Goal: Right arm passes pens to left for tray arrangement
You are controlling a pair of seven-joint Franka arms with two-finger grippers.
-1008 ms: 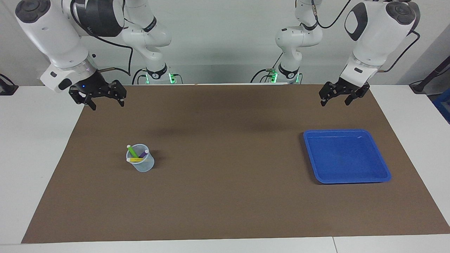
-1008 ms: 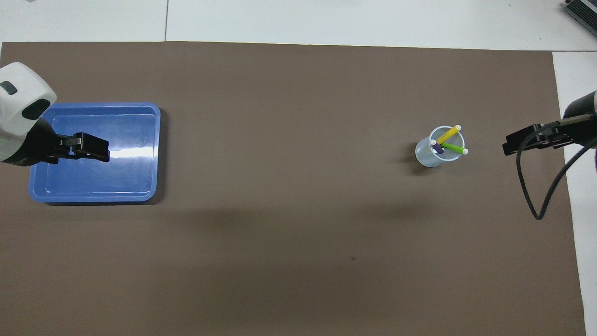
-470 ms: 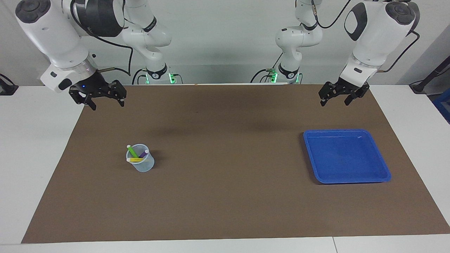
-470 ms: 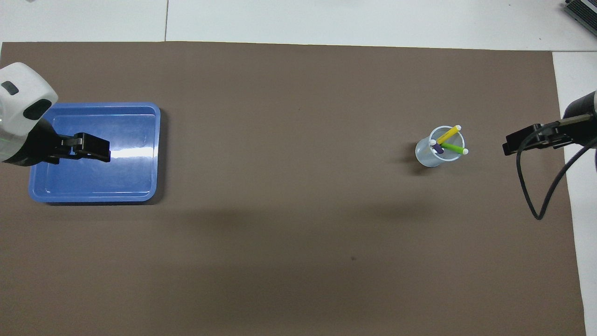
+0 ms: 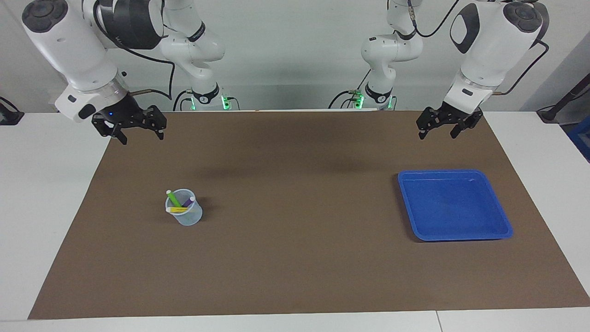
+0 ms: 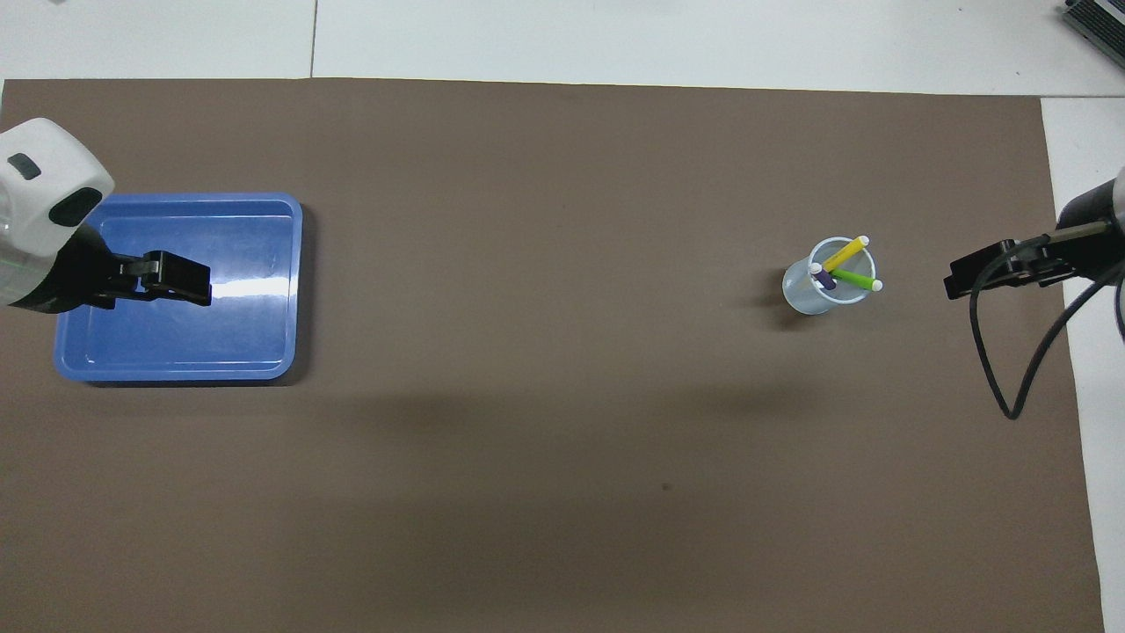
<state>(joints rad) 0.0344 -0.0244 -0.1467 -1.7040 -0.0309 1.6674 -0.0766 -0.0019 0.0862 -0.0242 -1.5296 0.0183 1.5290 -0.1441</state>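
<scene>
Nothing yet moved: all three pens (image 5: 179, 203) standing in the small translucent cup (image 5: 185, 214), purple, green and yellow, pale ends poking up over the rim. Cup sitting on the brown mat (image 5: 295, 258) toward the right arm's end of the bench, away from the mat's edges and well apart from the tray.

Blue tray (image 5: 500, 216) lying flat toward the left arm's end of the bench, near that end's edge of the mat, holding nothing.

Right end effector (image 5: 137, 130) hanging in the air over the right arm's end of the mat, fingers spread wide, gripping nothing, well apart from the cup. Left end effector (image 5: 439, 128) hanging over the tray, also spread wide and carrying nothing; waiting, by the look of it.

Judging from this layout, sitting at the very start of the task: no pen picked, none handed over, none laid in the tray. Remaining, as a judgement: reaching into the cup, lifting a pen, passing it across mid-bench, placing it in the tray, three times over.
</scene>
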